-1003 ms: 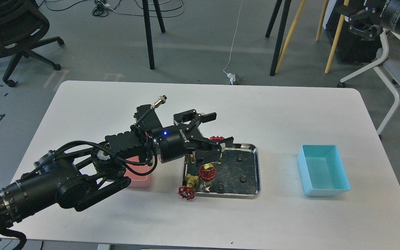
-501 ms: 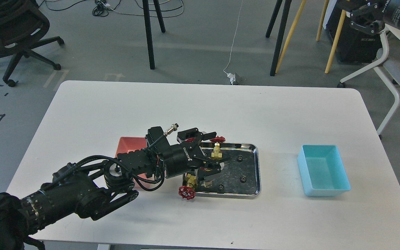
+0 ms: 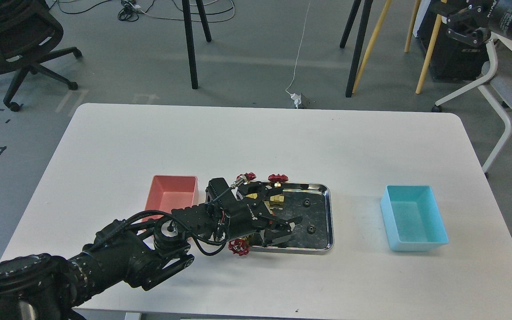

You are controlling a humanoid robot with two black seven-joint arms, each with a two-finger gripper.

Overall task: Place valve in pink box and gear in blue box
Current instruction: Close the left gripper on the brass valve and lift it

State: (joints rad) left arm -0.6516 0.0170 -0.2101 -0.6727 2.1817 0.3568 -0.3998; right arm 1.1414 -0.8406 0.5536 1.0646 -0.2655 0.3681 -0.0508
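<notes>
My left gripper (image 3: 286,230) is open and low over the left part of the steel tray (image 3: 330,222). One finger (image 3: 295,220) points right and the other (image 3: 277,240) sits near the tray's front rim. The gripper body only partly hides the brass valve parts between them. One valve (image 3: 238,247) hangs at the tray's front-left corner. Two more valves show their red handwheels (image 3: 278,178) (image 3: 250,176) at the tray's back left. Two gears (image 3: 306,203) (image 3: 311,229) lie in the tray, right of the gripper. The pink box (image 3: 171,192) stands left of the tray, the blue box (image 3: 414,218) far right. My right gripper (image 3: 460,22) is raised off the table at the top right.
My left arm lies across the table's front left, partly over the pink box's front edge. Beyond the table's far edge are stand legs, wooden poles, cables on the floor and an office chair (image 3: 16,40) at the far left.
My left gripper has come down and back toward me, from above the tray's back left into its left part. It now partly covers the valve that stood there. The pink box has become more visible.
</notes>
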